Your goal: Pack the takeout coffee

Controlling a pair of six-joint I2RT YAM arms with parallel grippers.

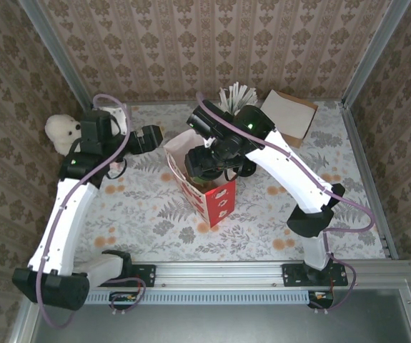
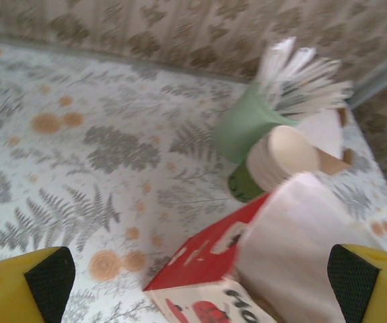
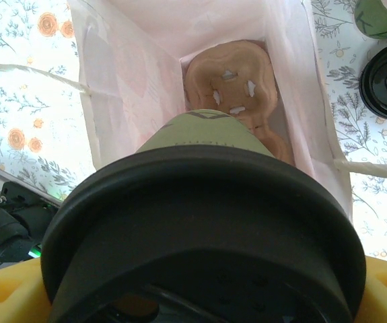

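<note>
Black-lidded takeout coffee (image 3: 200, 222), clamped in the right gripper (image 3: 196, 293), hangs mid-frame at the mouth of the open red-and-white bag (image 3: 112, 81), which holds a brown pulp cup carrier. Left of the bag, the left gripper (image 2: 200, 282) gapes wide, empty.

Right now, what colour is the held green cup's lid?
Its round plastic lid is black, clearest in right wrist view.

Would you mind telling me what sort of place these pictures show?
Probably a staged robot test booth, not a real café: wallpapered panels in an aluminium frame, a floral tablecloth, takeout props like the red-and-white bag.
</note>
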